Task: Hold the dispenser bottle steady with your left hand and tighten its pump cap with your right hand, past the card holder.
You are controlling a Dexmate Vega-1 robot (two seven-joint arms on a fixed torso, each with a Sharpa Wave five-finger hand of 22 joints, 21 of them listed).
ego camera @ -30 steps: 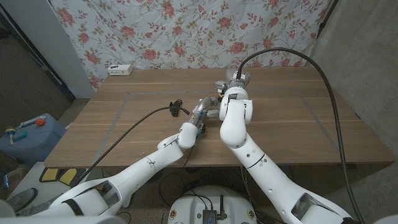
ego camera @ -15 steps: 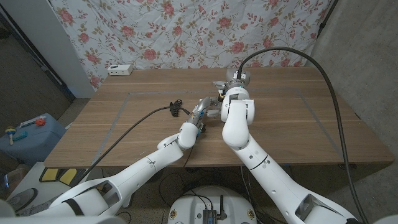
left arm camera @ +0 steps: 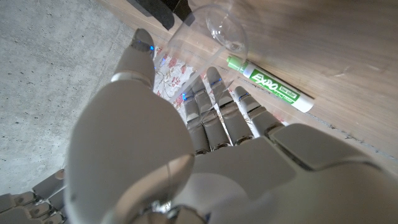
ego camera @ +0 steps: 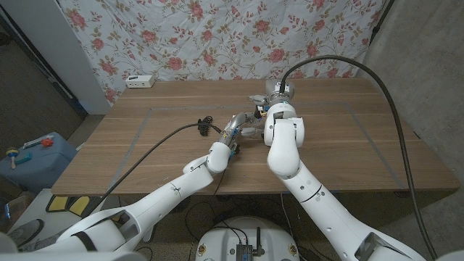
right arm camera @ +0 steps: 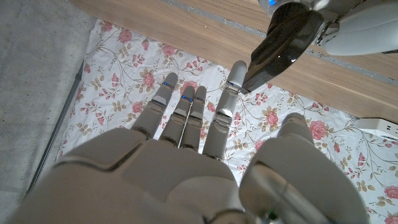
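In the left wrist view a clear bottle (left arm camera: 208, 28) is between my left hand's (left arm camera: 205, 118) thumb and fingers, with the thumb close beside its wall. No grip on it is plain. In the head view the left hand (ego camera: 234, 130) reaches to mid-table, and the bottle is partly visible between the two hands. My right hand (right arm camera: 186, 124) has its fingers spread and holds nothing. Beyond its fingertips a dark finger-like shape (right arm camera: 283, 40) and the left hand's white fingers (right arm camera: 357, 31) show.
A green marker (left arm camera: 268, 85) lies on the wood beside the left fingers. A black object (left arm camera: 163, 9) stands behind the bottle. A white power strip (ego camera: 139, 80) sits at the far left edge. A black cable (ego camera: 174, 133) runs across the table to the left wrist.
My right forearm has shifted a little to the right and its wrist has turned. The left arm has stayed where it was.
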